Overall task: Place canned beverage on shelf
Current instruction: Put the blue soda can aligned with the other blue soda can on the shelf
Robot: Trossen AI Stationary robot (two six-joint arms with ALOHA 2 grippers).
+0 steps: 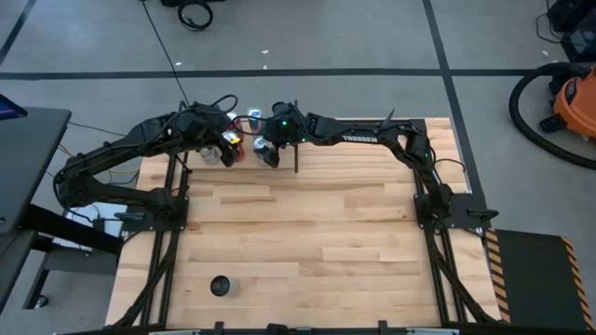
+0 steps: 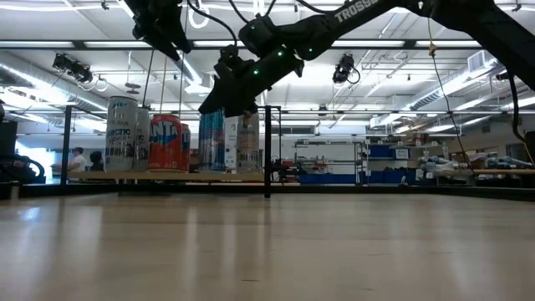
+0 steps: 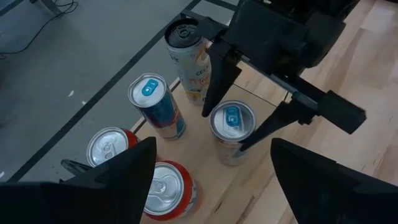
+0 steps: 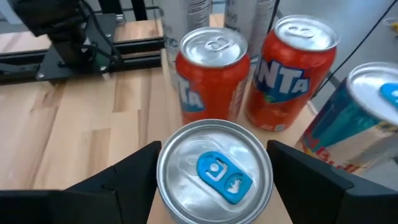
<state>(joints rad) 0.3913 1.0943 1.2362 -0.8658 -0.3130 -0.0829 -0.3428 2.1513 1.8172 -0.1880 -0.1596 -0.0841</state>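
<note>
While several cans (image 3: 232, 127) crowd the shelf (image 3: 258, 99), right tool (image 3: 239, 118) straddles one

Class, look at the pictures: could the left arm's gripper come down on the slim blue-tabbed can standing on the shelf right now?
Probably not: the right gripper straddles that blue-tabbed can on the shelf, one finger on each side, blocking the way from above. The left gripper hovers open nearby.

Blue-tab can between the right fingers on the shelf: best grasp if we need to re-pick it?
Grip the blue-tab can across its round side wall just under the rim, coming straight down from above. It stands upright with the right gripper straddling it, fingers apart. Two orange cans crowd one side, so keep the fingers on the free sides.
</note>
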